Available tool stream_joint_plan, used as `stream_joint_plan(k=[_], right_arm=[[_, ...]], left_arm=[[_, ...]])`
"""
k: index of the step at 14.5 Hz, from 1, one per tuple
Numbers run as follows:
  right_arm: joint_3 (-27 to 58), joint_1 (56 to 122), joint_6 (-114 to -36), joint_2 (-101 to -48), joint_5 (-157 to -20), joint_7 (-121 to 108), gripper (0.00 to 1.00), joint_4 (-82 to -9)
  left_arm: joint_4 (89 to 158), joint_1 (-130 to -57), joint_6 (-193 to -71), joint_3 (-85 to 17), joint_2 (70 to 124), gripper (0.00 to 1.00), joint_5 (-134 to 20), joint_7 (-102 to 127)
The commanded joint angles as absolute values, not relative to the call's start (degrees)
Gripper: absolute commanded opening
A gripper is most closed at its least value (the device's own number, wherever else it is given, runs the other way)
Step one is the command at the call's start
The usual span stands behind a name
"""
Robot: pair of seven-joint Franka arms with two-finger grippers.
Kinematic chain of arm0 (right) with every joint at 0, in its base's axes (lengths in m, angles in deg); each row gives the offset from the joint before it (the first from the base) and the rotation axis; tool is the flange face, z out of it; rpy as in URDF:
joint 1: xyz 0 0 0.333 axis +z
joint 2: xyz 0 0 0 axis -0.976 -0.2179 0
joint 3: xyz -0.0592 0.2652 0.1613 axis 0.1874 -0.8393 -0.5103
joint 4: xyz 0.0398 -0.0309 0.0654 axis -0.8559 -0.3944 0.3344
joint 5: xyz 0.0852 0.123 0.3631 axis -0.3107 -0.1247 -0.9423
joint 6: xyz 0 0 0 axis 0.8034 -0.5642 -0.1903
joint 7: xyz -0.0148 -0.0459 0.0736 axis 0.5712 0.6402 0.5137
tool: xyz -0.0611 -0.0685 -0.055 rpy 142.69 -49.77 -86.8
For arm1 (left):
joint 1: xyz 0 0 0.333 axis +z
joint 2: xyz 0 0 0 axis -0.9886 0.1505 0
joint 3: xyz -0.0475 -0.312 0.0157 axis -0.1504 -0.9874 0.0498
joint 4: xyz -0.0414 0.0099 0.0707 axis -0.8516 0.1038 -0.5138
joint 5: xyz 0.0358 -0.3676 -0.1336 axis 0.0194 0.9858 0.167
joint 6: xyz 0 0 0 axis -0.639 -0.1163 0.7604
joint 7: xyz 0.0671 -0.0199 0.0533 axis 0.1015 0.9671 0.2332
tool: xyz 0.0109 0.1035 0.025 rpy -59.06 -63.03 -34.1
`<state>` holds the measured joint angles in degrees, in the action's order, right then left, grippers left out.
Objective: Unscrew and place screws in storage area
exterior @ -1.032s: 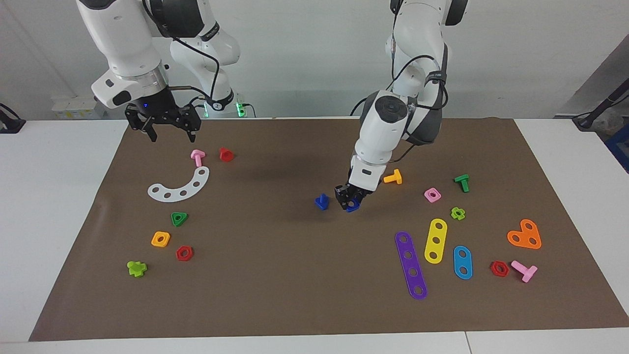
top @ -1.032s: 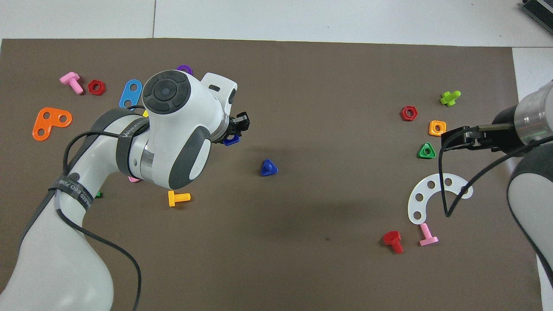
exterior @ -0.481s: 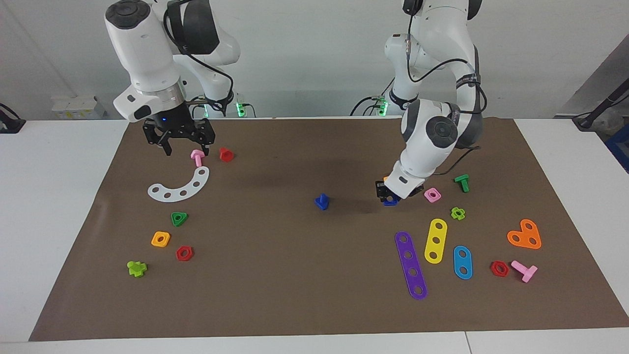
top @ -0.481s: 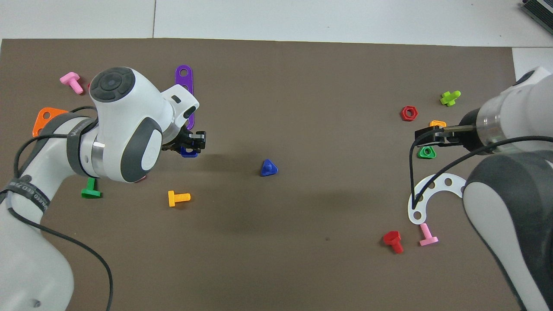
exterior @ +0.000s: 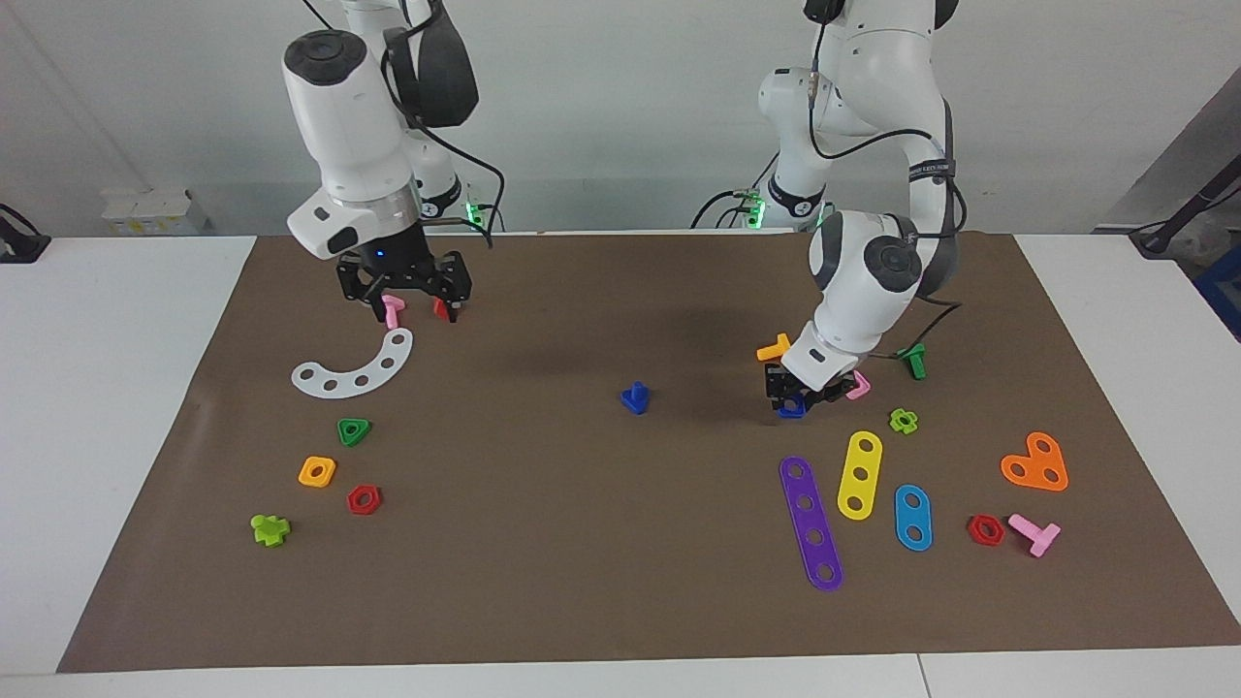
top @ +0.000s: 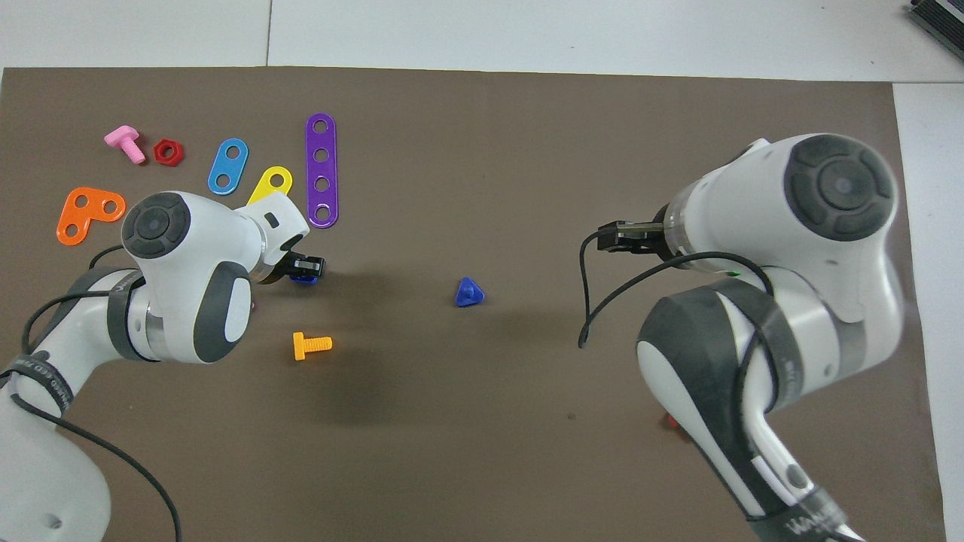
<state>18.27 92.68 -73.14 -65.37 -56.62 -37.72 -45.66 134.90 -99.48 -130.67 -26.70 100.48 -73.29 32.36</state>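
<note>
One dark-blue screw (exterior: 635, 397) with a triangular head stands on its own in the middle of the brown mat (exterior: 582, 543), the storage area. It also shows in the overhead view (top: 468, 292). My left gripper (exterior: 795, 396) is low over the mat toward the left arm's end, beside the pink nut (exterior: 859, 386). It is shut on a flat dark-blue nut (exterior: 792, 408), which also shows in the overhead view (top: 303, 279). My right gripper (exterior: 407, 302) is open and empty, raised over a bare part of the mat.
An orange bolt (exterior: 774, 347), a green bolt (exterior: 913, 361), and purple (exterior: 811, 522), yellow (exterior: 859, 475) and blue (exterior: 912, 517) strips lie around the left gripper. A white arc (exterior: 354, 368) and several nuts lie toward the right arm's end.
My left gripper carried the blue nut away from the screw toward the left arm's end and lowered it. My right gripper moved from the mat's edge to over a bare part of the mat.
</note>
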Motion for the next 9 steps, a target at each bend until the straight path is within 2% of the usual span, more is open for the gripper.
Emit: stream_joint_plan(k=[1, 4, 7, 9], right_arm=[[18.4, 97.9, -78.6, -70.2, -55.5, -44.3, 0.93, -45.4], [18.5, 102.4, -82.3, -75.6, -55.0, -49.7, 0.93, -42.4], [18.4, 105.4, -84.9, -79.3, -53.9, -53.5, 0.93, -40.3], [18.8, 110.1, -85.0, -83.1, -53.7, -57.2, 0.92, -38.2]], left_arm=[[136.5, -97.7, -130.0, -26.9, 97.9, 1.00, -72.3, 34.7], [130.6, -95.7, -124.0, -26.9, 97.7, 1.00, -72.4, 34.8], [117.9, -91.6, -104.2, -26.9, 97.3, 1.00, -73.3, 34.8], [113.2, -89.8, -96.9, -26.8, 96.6, 1.00, -74.3, 34.6]])
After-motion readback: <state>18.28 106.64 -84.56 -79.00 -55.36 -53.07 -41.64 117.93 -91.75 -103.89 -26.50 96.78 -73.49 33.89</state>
